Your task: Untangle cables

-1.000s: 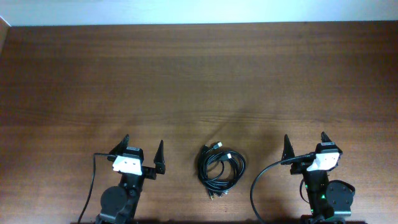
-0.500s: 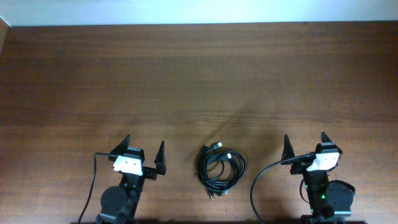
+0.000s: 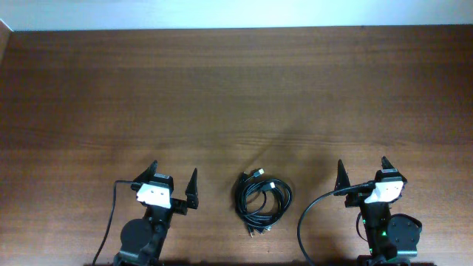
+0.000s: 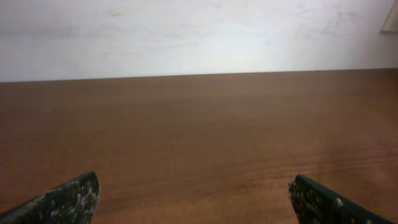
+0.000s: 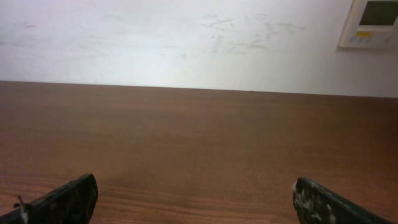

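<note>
Black cables (image 3: 261,202), one coiled bundle

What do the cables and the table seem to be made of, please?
The cables look sheathed in black plastic or rubber, slightly glossy: faint highlights run along the coil. The table looks like brown wood or wood-look laminate, semi-matte: streaky grain lines and a soft sheen show, but which cannot be told.

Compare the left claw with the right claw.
The left claw sits left of the cables, turned slightly askew; the right claw sits right of them, nearly square. A big black cord loop hangs beside the right claw; the left claw's cord is thinner. Both are open, empty, clear of the cables.
</note>
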You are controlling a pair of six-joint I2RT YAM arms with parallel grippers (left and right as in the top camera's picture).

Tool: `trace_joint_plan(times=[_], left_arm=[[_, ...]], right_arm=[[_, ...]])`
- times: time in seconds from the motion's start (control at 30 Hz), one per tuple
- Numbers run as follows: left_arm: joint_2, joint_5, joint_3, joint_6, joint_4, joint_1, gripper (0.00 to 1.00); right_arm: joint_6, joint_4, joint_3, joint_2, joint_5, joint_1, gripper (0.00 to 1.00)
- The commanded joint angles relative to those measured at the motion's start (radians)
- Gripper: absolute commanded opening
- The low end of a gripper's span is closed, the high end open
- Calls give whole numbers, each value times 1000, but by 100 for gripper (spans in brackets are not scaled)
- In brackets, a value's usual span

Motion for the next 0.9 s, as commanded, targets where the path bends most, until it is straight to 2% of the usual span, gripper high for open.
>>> trace_joint_plan(times=[0.0, 0.23, 0.47, 0.77, 0.87], left_arm=[[4, 11, 42, 16, -53, 5, 99], [13, 11, 71, 16, -88, 5, 99], [106, 27, 126, 16, -112, 5, 99], [377, 36, 236, 16, -112, 5, 99], [542, 53, 307, 16, -113, 5, 99]], right_arm=[[0, -7, -5, -8, 16, 8, 99], [0, -7, -5, -8, 16, 8, 99], [0, -7, -5, -8, 16, 8, 99], [0, -7, -5, -8, 16, 8, 99], [0, -7, -5, -8, 16, 8, 99]])
